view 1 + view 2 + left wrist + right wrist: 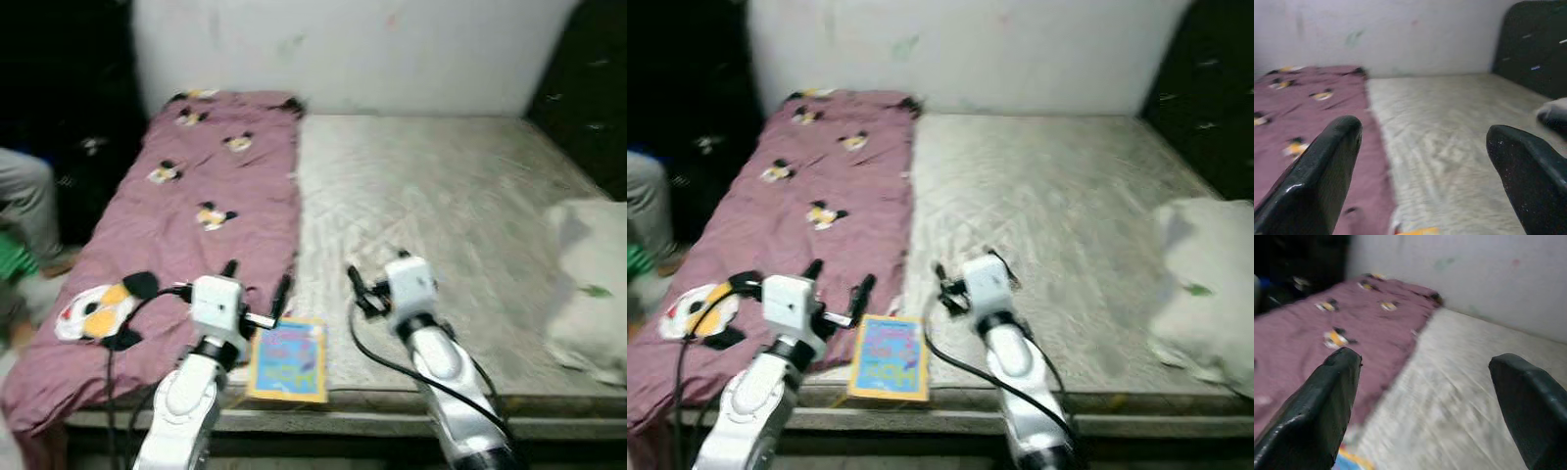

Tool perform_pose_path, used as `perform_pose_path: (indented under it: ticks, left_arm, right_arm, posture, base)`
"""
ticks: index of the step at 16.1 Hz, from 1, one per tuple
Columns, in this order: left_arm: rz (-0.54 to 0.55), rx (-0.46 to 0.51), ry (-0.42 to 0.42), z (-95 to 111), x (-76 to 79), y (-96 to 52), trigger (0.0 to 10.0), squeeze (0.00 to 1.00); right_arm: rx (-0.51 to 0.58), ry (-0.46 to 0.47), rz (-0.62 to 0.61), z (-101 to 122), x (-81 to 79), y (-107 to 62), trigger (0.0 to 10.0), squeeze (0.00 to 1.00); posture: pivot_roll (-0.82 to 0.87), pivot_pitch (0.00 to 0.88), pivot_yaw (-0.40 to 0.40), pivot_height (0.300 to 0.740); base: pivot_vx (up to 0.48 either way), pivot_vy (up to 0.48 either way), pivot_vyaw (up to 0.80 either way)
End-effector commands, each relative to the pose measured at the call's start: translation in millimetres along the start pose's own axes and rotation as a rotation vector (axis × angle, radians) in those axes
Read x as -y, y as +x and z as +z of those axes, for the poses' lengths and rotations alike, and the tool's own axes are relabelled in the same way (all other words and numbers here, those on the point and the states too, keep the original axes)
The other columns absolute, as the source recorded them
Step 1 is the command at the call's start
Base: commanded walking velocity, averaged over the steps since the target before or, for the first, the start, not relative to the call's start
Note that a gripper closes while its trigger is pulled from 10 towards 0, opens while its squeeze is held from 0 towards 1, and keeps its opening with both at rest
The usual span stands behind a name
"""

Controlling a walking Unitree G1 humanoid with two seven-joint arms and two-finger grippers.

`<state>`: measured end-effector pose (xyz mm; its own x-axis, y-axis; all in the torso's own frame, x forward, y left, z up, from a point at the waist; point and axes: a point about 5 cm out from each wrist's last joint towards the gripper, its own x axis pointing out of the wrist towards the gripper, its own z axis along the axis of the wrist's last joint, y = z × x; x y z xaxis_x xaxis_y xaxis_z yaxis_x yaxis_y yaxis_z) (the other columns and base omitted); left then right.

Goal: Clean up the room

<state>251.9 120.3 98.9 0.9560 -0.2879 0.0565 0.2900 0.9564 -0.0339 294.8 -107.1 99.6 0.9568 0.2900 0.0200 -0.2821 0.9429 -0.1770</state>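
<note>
A colourful book (287, 359) is seen lying at the near edge of the mattress (441, 196), well below and to the right of the left gripper (257, 286), whose fingers are spread with nothing held. The right gripper (1425, 406) is likewise released over the mattress. Farther off, a purple blanket (196, 196) is spread, and a pillow (593, 284) lies at the right.

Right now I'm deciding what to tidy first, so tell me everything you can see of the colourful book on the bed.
The book is thin and flat, with a yellow border and a blue and pink cover. It lies closed, face up, at the near edge of the grey mattress, beside the purple blanket. It sits between the two arms, with the left gripper well above and to its left. Nothing grips it.
</note>
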Motion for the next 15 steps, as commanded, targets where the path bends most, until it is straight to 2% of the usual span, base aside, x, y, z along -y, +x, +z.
perform_pose_path:
  ticks: [1, 4, 8, 11, 15]
  left_arm:
    - [0.004, -0.005, 0.022, -2, 0.6, 1.0, 10.0, 0.0]
    - [0.007, -0.019, 0.006, -6, 1.9, 3.1, 10.0, 0.0]
    - [-0.003, 0.005, 0.004, 0, 0.1, 13.5, 10.0, 0.0]
    - [-0.009, 0.009, -0.006, -1, 8.2, 13.2, 10.0, 0.0]
    - [0.0, 0.007, -0.001, -3, 5.1, 13.0, 10.0, 0.0]
  right_arm:
    - [-0.021, -0.005, -0.01, -7, 2.6, -0.4, 10.0, 0.0]
    - [-0.052, 0.008, -0.032, -18, 5.9, 0.2, 10.0, 0.0]
    - [-0.015, 0.017, -0.032, -9, 0.3, 12.4, 10.0, 0.0]
    - [-0.009, 0.006, -0.017, -11, 0.3, 13.1, 10.0, 0.0]
    - [-0.005, 0.0, -0.014, -11, 1.2, 14.3, 10.0, 0.0]
  posture:
    - [-0.04, 0.0, 0.023, 0.74]
    - [-0.02, 0.0, 0.025, 0.74]
    - [-0.03, 0.0, 0.043, 0.74]
    - [-0.02, 0.0, 0.042, 0.74]
    - [-0.02, 0.0, 0.027, 0.74]
  base:
    - [0.0, 0.0, 0.0]
    - [0.0, -0.194, 0.0]
    - [0.0, -0.322, 0.0]
    - [0.0, -0.331, 0.0]
    - [0.0, -0.311, 0.0]
